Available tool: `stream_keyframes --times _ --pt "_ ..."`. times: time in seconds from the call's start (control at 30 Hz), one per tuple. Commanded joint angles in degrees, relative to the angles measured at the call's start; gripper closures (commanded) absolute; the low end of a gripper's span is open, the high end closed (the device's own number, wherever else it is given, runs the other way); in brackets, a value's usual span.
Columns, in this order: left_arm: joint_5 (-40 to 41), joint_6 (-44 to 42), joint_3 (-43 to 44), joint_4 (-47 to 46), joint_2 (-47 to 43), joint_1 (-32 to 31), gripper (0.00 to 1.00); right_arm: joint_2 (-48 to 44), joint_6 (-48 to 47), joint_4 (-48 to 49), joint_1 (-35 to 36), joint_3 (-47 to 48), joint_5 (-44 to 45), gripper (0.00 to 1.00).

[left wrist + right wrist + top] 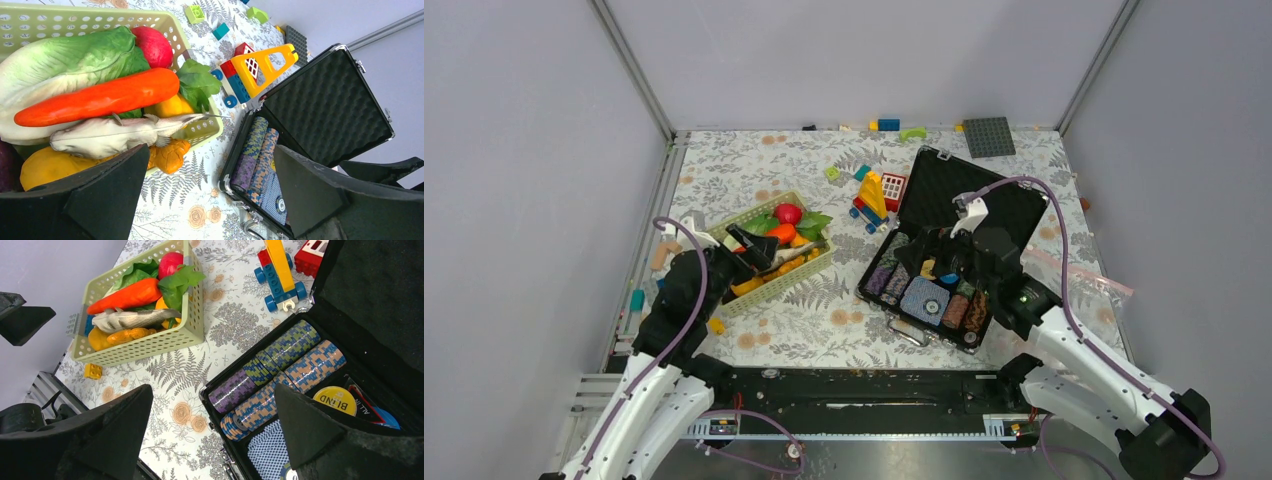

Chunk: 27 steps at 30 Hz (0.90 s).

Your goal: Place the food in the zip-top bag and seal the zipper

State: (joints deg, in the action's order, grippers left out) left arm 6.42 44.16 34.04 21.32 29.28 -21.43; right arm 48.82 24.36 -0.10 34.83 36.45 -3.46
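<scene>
One carrot [100,97] lies flat — thick end by red fruit [152,46].

A pale green slatted plastic basket [150,342] stands on the left of the floral tablecloth [754,165]. To its right, an open black foam-lined case [979,205] holds rows of patterned poker chips [280,360]. A yellow-and-blue toy brick vehicle [870,200] and a grey studded baseplate [989,137] lie farther back.

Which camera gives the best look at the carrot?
Left wrist: the carrot lies large, close and unblocked. Right wrist shows the carrot whole but smaller; in the top view the carrot is only a small orange patch.
</scene>
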Motion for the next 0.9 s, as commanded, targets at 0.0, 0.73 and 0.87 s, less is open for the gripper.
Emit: stream_keyframes --times 0.0,0.73,0.87 --pt "-0.3 -0.27 -0.63 -2.67 -1.05 -0.02 0.01 -2.68 0.84 6.58 0.18 -3.64 2.21 0.0" --pt "-21.03 -3.68 -7.47 -19.16 6.11 -0.93 0.01 11.09 0.69 -14.88 11.84 3.22 11.95 0.0" --pt "-22.54 -4.59 -8.1 -19.16 5.17 -1.24 0.01 18.29 5.0 -24.35 19.01 7.87 23.76 0.0"
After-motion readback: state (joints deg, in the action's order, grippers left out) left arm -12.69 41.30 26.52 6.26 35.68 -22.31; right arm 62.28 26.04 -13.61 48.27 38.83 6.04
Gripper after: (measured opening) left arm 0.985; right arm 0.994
